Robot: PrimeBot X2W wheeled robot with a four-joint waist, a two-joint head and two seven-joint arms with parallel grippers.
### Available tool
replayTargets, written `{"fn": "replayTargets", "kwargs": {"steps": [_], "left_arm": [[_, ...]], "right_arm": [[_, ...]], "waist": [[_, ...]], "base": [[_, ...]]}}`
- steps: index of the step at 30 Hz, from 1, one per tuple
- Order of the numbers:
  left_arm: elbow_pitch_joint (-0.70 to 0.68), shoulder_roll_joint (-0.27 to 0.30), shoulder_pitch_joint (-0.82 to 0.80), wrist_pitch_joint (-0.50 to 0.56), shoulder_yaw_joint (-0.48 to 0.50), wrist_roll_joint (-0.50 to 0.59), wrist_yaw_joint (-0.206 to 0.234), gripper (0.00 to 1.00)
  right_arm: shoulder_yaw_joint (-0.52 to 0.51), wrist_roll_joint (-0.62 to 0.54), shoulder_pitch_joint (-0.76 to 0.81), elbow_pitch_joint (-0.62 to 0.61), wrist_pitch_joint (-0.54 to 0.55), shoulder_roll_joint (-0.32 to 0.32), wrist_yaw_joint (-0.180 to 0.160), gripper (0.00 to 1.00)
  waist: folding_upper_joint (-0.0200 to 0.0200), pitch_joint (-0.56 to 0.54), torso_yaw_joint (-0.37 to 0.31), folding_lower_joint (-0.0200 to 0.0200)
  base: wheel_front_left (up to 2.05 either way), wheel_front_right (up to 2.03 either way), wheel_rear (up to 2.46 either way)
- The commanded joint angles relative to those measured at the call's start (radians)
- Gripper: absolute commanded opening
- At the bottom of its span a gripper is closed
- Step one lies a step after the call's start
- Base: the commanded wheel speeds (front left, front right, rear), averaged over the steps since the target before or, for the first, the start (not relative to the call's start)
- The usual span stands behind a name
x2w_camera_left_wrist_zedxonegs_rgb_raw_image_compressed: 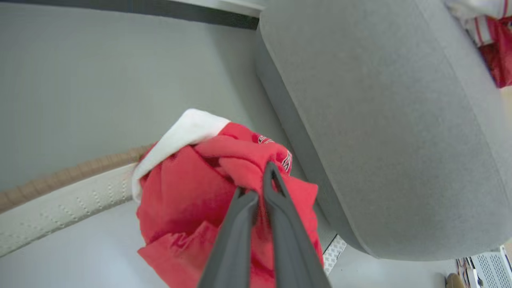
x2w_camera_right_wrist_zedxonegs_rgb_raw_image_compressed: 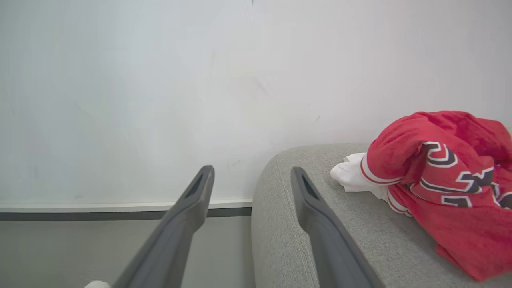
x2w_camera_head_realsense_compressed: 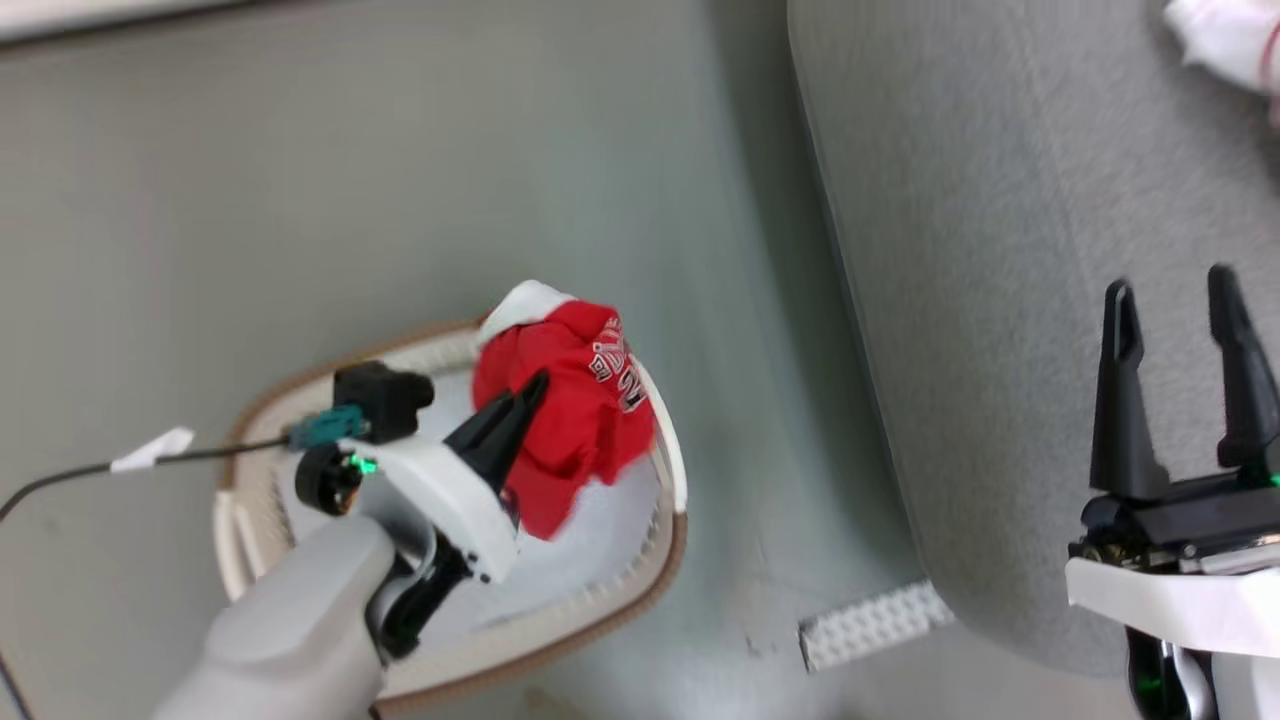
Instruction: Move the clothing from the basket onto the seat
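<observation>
Over the basket [x2w_camera_head_realsense_compressed: 640,590], my left pincer [x2w_camera_head_realsense_compressed: 538,385] clamps the red jersey [x2w_camera_head_realsense_compressed: 580,430].
Off to its right, my right pincer [x2w_camera_head_realsense_compressed: 1170,290] stands open above the grey seat [x2w_camera_head_realsense_compressed: 980,300].

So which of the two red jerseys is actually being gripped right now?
The red jersey over the basket, pinched in the left gripper; the other jersey lies loose on the sofa, untouched.

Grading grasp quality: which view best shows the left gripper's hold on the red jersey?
Left wrist view: the left gripper is shut on a bunched fold of the red jersey. The head view shows it from behind, the pinch partly hidden by fabric. The right wrist view faces a second jersey lying on the sofa.
</observation>
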Motion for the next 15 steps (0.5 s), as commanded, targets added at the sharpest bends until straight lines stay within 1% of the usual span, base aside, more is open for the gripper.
{"fn": "replayTargets", "kwargs": {"steps": [1,4,7,11,15], "left_arm": [[-0.021,0.010,0.036,-0.012,0.000,-0.010,0.000,0.00],[-0.094,0.031,0.079,-0.020,0.014,-0.041,0.002,0.00],[-0.176,0.051,0.122,-0.025,0.032,-0.051,0.020,0.00],[-0.288,0.081,0.172,-0.027,0.044,-0.035,0.082,0.00],[-0.396,0.103,0.219,-0.019,0.050,-0.036,0.141,0.00]], "right_arm": [[-0.008,0.005,0.020,0.015,-0.003,-0.003,-0.002,1.00],[-0.013,0.010,0.050,0.050,-0.003,-0.003,-0.002,1.00],[-0.004,-0.003,0.079,0.086,-0.003,-0.003,-0.002,1.00],[0.038,-0.071,0.118,0.150,-0.003,-0.002,-0.002,1.00],[0.089,-0.098,0.131,0.208,-0.003,-0.006,-0.002,1.00]], "waist": [[0.0000,-0.122,0.043,0.0000],[0.0000,-0.211,0.060,0.0000],[0.0000,-0.297,0.079,0.0000],[0.0000,-0.412,0.107,0.0000],[0.0000,-0.513,0.128,0.0000]], "base": [[0.00,0.00,0.00],[0.00,0.00,0.00],[0.00,0.00,0.00],[0.00,0.00,0.00],[0.00,0.00,0.00]]}}
